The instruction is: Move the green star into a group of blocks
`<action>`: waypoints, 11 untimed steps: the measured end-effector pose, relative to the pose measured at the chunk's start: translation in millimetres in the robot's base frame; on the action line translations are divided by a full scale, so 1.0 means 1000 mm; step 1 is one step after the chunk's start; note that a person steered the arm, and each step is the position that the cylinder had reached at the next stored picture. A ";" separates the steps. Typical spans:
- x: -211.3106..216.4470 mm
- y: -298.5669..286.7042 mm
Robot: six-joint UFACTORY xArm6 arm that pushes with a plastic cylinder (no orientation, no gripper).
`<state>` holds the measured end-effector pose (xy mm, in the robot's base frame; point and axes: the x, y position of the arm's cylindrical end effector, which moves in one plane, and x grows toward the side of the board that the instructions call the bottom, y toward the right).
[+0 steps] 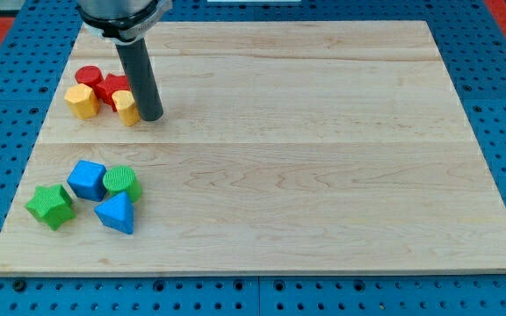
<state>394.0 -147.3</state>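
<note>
The green star (50, 205) lies near the board's lower left corner, just left of a blue cube (86, 179), a green cylinder (122, 183) and a blue triangular block (116, 213). It almost touches the blue cube. My tip (150, 117) is at the upper left, right beside a yellow block (126, 106). That block is grouped with a red cylinder (88, 76), a red star (111, 87) and a yellow hexagonal block (81, 101). My tip is far from the green star.
The wooden board (323, 158) lies on a blue perforated table. The arm's dark rod (139, 75) comes down from the view's top left.
</note>
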 end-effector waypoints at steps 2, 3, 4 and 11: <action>0.015 -0.010; 0.040 -0.038; 0.061 -0.077; 0.146 -0.033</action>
